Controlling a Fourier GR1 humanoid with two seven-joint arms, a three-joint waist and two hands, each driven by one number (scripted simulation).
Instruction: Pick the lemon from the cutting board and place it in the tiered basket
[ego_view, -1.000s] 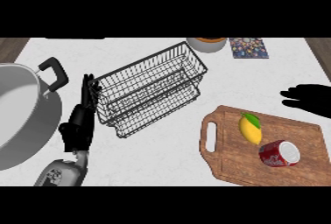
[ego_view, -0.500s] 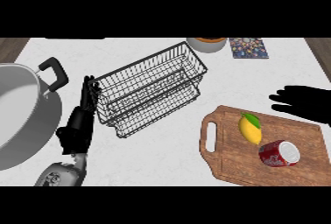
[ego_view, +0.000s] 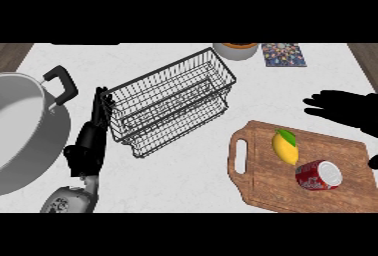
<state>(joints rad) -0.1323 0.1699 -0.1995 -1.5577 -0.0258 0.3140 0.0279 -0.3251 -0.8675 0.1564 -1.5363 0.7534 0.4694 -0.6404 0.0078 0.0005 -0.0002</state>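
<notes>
A yellow lemon (ego_view: 286, 146) lies on the wooden cutting board (ego_view: 260, 186) at the lower right. My right hand (ego_view: 347, 108) hovers above the board's far edge, up and to the right of the lemon, fingers spread and holding nothing. The black wire tiered basket (ego_view: 173, 101) stands at the middle of the counter. My left hand (ego_view: 90, 140) rests open, fingers up, just left of the basket.
A red can (ego_view: 317, 175) stands upright on the board beside the lemon. A large grey pan (ego_view: 21, 125) with a black handle fills the left. At the back stand a bowl (ego_view: 237, 49) and a patterned coaster (ego_view: 283, 54).
My right hand has moved left from the right edge toward the lemon, over the board's far edge. The left hand has stayed still.
</notes>
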